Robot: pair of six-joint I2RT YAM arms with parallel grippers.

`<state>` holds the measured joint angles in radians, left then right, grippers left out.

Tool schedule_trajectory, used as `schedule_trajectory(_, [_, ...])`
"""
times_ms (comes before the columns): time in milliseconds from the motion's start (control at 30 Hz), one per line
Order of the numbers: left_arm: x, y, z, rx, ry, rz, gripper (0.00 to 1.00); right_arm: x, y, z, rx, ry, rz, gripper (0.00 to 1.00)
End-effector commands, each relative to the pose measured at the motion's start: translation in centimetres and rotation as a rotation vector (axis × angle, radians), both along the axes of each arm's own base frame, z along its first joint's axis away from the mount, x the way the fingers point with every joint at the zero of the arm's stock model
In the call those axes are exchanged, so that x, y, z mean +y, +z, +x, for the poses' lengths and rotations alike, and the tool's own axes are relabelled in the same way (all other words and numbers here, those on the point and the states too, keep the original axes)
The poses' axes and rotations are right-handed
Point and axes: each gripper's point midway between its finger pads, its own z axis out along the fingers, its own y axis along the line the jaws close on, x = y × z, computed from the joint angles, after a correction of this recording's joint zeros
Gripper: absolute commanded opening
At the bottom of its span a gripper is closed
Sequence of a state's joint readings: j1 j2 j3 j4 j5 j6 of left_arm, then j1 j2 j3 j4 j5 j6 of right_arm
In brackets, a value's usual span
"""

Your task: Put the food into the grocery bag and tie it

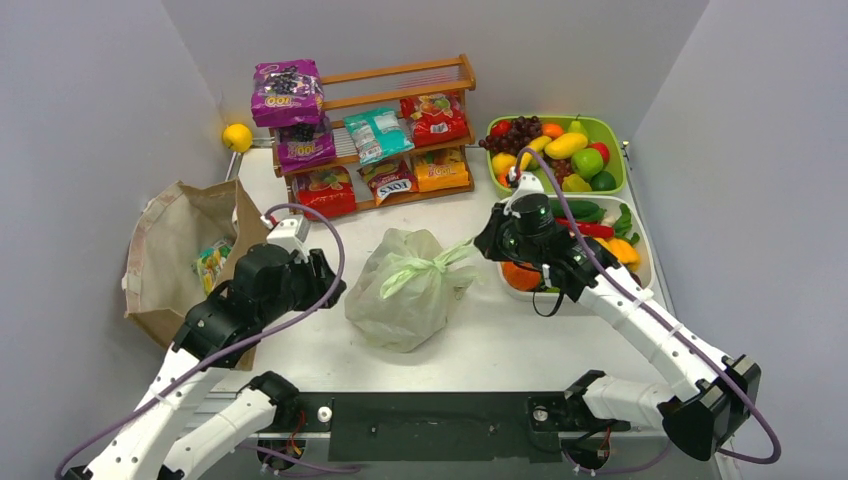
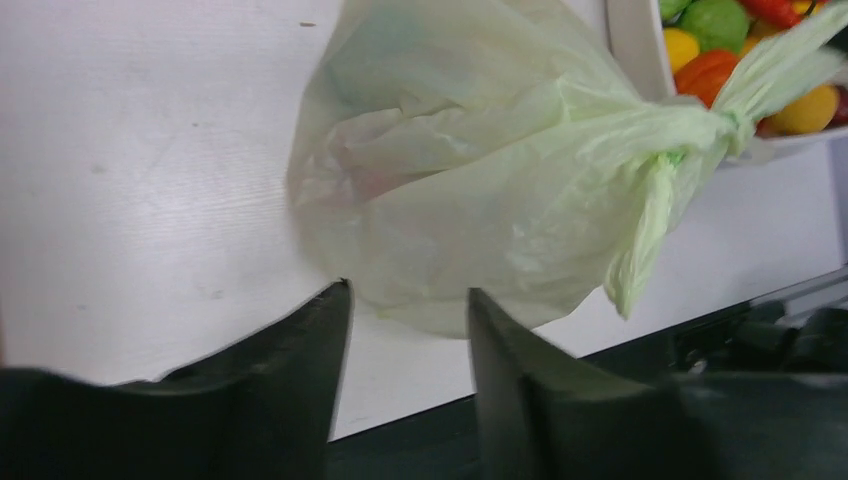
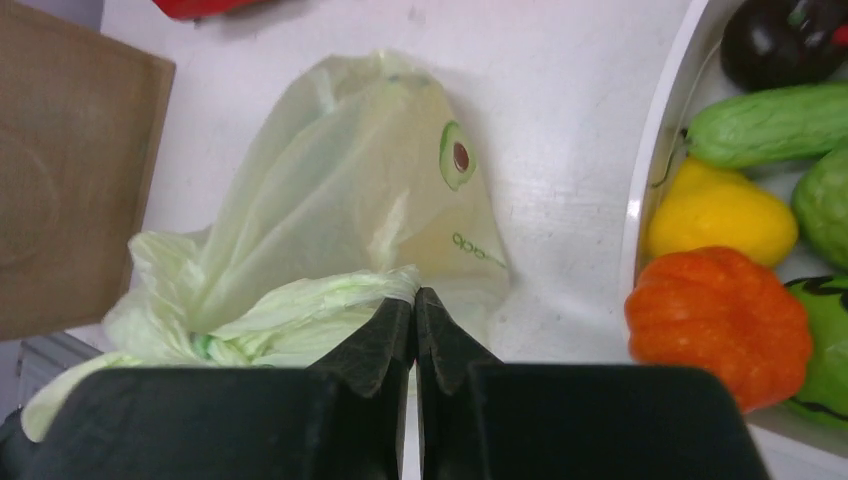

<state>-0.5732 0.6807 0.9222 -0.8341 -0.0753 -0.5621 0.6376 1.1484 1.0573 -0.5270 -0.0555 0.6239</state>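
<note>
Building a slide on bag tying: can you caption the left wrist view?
Open left gripper faces the knotted pale green grocery bag on the white table, produce tray behind.

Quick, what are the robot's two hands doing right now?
Left gripper: open, empty.
Right gripper: shut at the grocery bag; pinching it or not, cannot tell.

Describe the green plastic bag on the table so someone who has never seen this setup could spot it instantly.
On the white table, look at the middle, in front of the wooden snack rack. The grocery bag sits there: a thin, pale green, see-through plastic bundle knotted at the top, unlike the stiff brown paper bag open to its left.
</note>
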Motion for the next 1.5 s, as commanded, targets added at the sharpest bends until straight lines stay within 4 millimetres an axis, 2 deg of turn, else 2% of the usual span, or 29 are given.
schedule_trajectory(0, [1.2,3.4,0.6,-0.061,-0.031,0.109,0.57,-0.5,4.9,1.5,-0.140,-0.021,-0.037,0.00])
schedule_trajectory(33, [1.1,4.9,0.8,-0.096,-0.038,0.099,0.62,0.1,5.4,1.4,-0.149,-0.007,-0.029,0.00])
schedule_trajectory(67, [0.9,5.4,0.9,-0.110,-0.064,0.113,0.67,0.6,5.7,1.1,-0.154,0.008,-0.025,0.00])
schedule_trajectory(100, [0.6,7.0,1.0,-0.146,-0.081,0.102,0.68,0.8,6.1,1.0,-0.162,0.010,-0.022,0.00])
schedule_trajectory(233, [-1.3,10.4,1.1,-0.204,-0.216,0.090,0.72,1.9,6.7,0.5,-0.172,0.032,-0.014,0.00])
schedule_trajectory(267, [-1.9,10.2,1.5,-0.192,-0.248,0.109,0.73,2.0,6.7,0.4,-0.172,0.036,-0.013,0.00])
schedule_trajectory(300, [-2.5,11.1,1.3,-0.203,-0.284,0.093,0.74,2.1,6.8,0.4,-0.173,0.037,-0.012,0.00])
schedule_trajectory(333, [-3.1,10.9,1.8,-0.192,-0.308,0.106,0.75,2.2,6.7,0.3,-0.171,0.040,-0.013,0.00])
schedule_trajectory(467, [-6.1,12.4,2.2,-0.260,-0.432,0.108,0.76,2.0,6.1,0.1,-0.163,0.044,-0.025,0.00])
schedule_trajectory(533, [-7.9,12.3,2.1,-0.281,-0.497,0.132,0.77,1.8,5.6,0.0,-0.156,0.043,-0.033,0.00])
schedule_trajectory(633, [-11.2,10.7,1.9,-0.283,-0.606,0.205,0.79,1.7,5.5,-0.3,-0.154,0.046,-0.034,0.00])
schedule_trajectory(833, [-14.4,8.2,3.3,-0.258,-0.628,0.294,0.83,1.5,5.5,-0.8,-0.152,0.053,-0.021,0.00])
schedule_trajectory(1100, [-16.8,5.6,4.3,-0.240,-0.565,0.326,0.84,1.4,5.0,-1.1,-0.143,0.055,-0.021,0.00])
schedule_trajectory(1333, [-17.7,3.4,4.2,-0.194,-0.569,0.366,0.84,1.4,4.7,-1.2,-0.137,0.058,-0.024,0.00])
schedule_trajectory(1467, [-17.6,2.1,4.1,-0.179,-0.556,0.379,0.84,1.4,4.6,-1.2,-0.133,0.059,-0.024,0.00])
